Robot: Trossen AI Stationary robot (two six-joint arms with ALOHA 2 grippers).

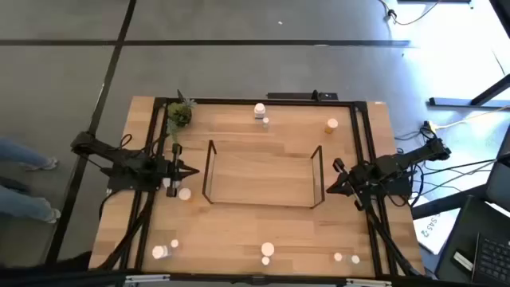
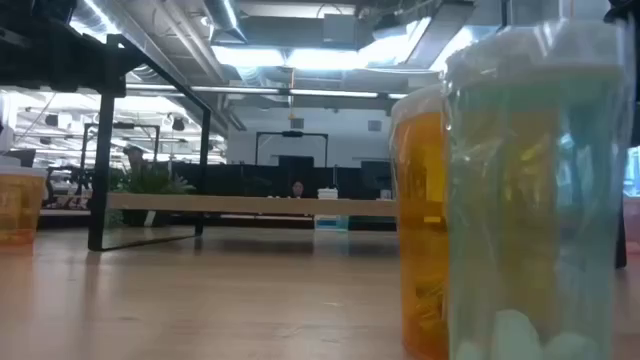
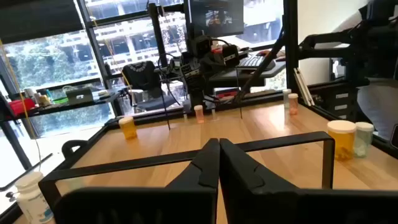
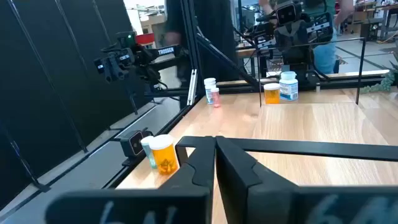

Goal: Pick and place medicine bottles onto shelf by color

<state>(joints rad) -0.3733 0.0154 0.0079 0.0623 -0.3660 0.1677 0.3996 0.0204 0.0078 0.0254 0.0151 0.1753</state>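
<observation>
The shelf [image 1: 261, 174] stands mid-table, seemingly bare. Bottles [image 1: 260, 111] are scattered around the table [image 1: 239, 231] edges. Left tool [image 1: 189, 170] and right tool [image 1: 330, 186] flank it, both closed, holding nothing.

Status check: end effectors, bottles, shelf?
Left end effector and right end effector shut, empty, flanking the shelf. Shelf bare. Medicine bottles scattered around it. Nothing blocking.

More than ten bottles [image 1: 260, 111], one shelf [image 1: 263, 174], one plant [image 1: 179, 115].
</observation>
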